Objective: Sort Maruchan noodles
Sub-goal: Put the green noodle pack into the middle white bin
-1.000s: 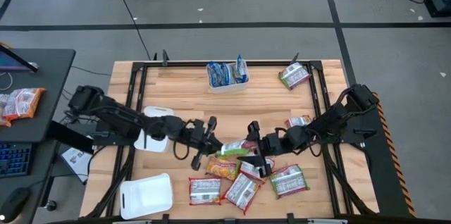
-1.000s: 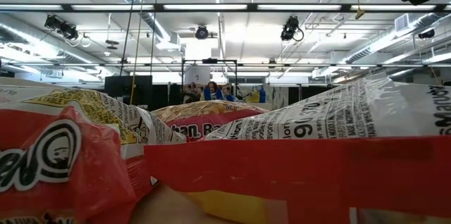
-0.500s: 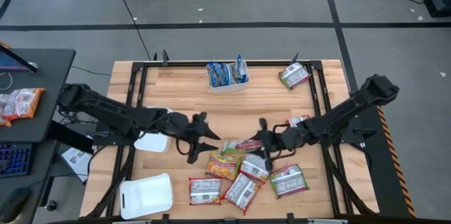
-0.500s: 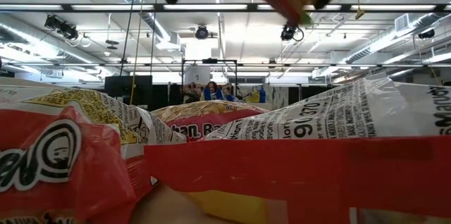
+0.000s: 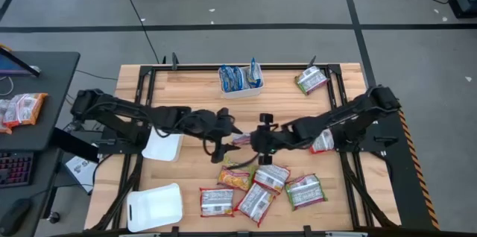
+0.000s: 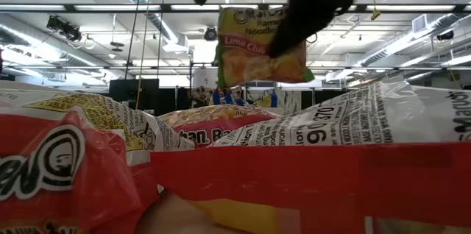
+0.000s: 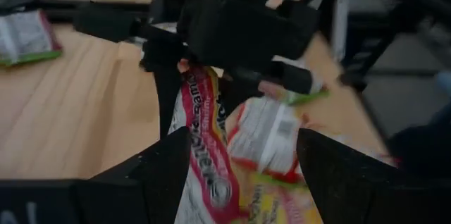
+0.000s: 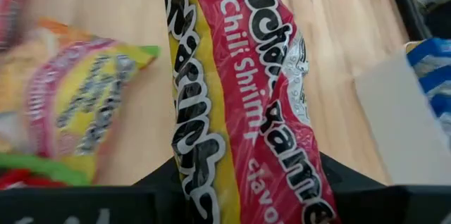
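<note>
A lime-chili Maruchan noodle packet (image 6: 261, 46), yellow, red and green, hangs above the table's middle (image 5: 242, 141). My right gripper (image 5: 258, 138) comes from the right and is shut on it (image 8: 246, 175). My left gripper (image 5: 229, 129) faces it from the left and is open (image 7: 239, 139). Its fingers stand on either side of the packet's near end (image 7: 204, 160); I cannot tell whether they touch it. Several more packets (image 5: 257, 191) lie flat in a loose pile near the front edge. My right gripper pinches the packet between its two fingers at one end (image 8: 243, 157); in the low view that is the upper right edge (image 6: 289, 34). The fingers slant down from the table's right side. The packet hangs below them, slightly tilted, clear of the table and the pile.
A white tray (image 5: 240, 88) holding blue packets stands at the far middle, and a green packet (image 5: 311, 80) lies at the far right. White trays sit at the left (image 5: 162, 147) and near left (image 5: 154, 207). A red packet (image 5: 323, 141) lies under the right arm.
Both grippers have come down and moved toward the far edge, tipping up toward level. The packet has come down with them, clear of the pile. My left gripper has opened and let it go; the right gripper has taken hold of it.
</note>
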### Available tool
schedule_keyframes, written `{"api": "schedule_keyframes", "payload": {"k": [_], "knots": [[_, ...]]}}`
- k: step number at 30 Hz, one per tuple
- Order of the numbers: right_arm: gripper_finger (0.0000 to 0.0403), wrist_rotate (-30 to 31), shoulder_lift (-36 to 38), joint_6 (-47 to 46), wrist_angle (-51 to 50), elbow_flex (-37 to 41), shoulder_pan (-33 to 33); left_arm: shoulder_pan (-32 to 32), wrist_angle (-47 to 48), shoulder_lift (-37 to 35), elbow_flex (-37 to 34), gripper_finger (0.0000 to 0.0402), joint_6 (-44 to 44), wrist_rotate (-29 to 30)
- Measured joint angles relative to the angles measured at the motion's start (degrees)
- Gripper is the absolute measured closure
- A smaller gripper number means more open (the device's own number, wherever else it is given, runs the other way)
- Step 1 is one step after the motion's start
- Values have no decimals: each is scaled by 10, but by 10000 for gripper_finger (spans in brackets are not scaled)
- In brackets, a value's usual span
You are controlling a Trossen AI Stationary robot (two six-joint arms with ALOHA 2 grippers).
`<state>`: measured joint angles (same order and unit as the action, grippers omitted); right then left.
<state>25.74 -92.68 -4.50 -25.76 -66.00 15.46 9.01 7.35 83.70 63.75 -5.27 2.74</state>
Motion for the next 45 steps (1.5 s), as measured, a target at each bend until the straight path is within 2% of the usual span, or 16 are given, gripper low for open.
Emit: {"api": "schedule_keyframes", "payload": {"k": [3, 8, 13, 19, 21, 28, 31, 33, 38, 41, 45], "knots": [[258, 2, -19, 11, -29, -43, -13, -5, 76, 26, 46, 138, 42, 28], [254, -19, -17, 16, -11, -55, -27, -23, 127, 78, 110, 138, 71, 31], [259, -33, -7, 6, -12, -53, -34, -44, 161, 122, 138, 138, 88, 30], [256, -37, -3, -10, -14, -54, -32, -55, 226, 135, 169, 138, 100, 26], [256, -31, -2, -13, -13, -54, -32, -55, 221, 135, 174, 142, 109, 29], [252, -31, -4, -19, 8, -53, -31, -55, 240, 136, 175, 206, 159, 16], [238, -31, -4, -38, 2, -53, -27, -55, 240, 137, 175, 240, 185, 17], [221, -33, -4, -49, -4, -54, -23, -54, 249, 137, 174, 247, 193, 15], [172, 1, 3, -92, -25, -56, 4, -39, 358, 122, 172, 247, 176, 44], [155, 26, 7, -117, -35, -56, 35, -23, 495, 97, 173, 247, 135, 73], [154, 45, 6, -152, -42, -56, 70, -3, 697, 52, 172, 247, 21, 118]]}}
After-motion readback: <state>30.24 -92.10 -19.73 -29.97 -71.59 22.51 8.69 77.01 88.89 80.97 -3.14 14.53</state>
